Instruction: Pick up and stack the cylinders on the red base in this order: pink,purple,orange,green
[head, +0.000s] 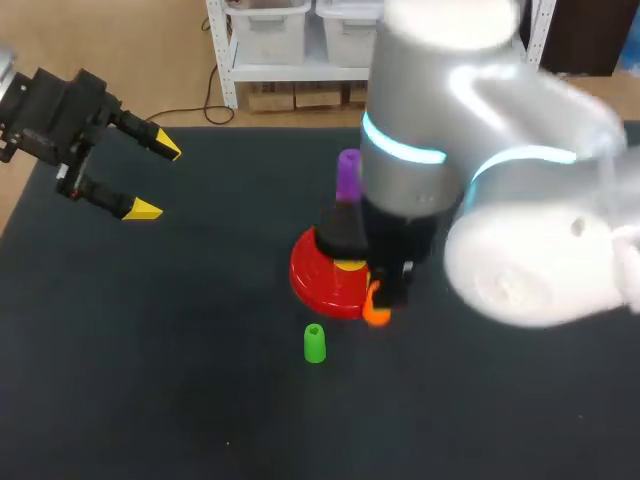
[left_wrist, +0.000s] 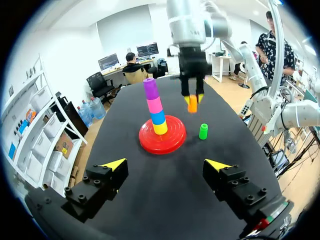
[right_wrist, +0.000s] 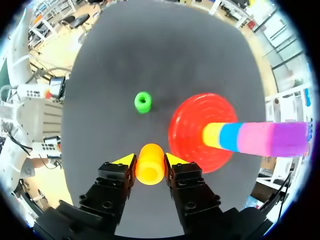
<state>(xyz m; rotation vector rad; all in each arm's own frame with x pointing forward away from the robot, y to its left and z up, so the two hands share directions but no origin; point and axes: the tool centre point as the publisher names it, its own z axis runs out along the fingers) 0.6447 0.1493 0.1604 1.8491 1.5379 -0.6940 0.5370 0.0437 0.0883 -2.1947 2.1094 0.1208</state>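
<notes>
Right jaws clamp a smooth, round-ended orange cylinder (right_wrist: 150, 164).

Dark matte table (head: 150, 350), soft even light.

Six cylinders (left_wrist: 203, 131), one red base (left_wrist: 149, 143)

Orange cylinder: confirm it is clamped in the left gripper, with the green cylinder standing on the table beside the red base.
Wrong arm. The orange cylinder is clamped in the right gripper, as the right wrist view shows; the left gripper is open and empty. The green cylinder does stand on the table beside the red base.
</notes>
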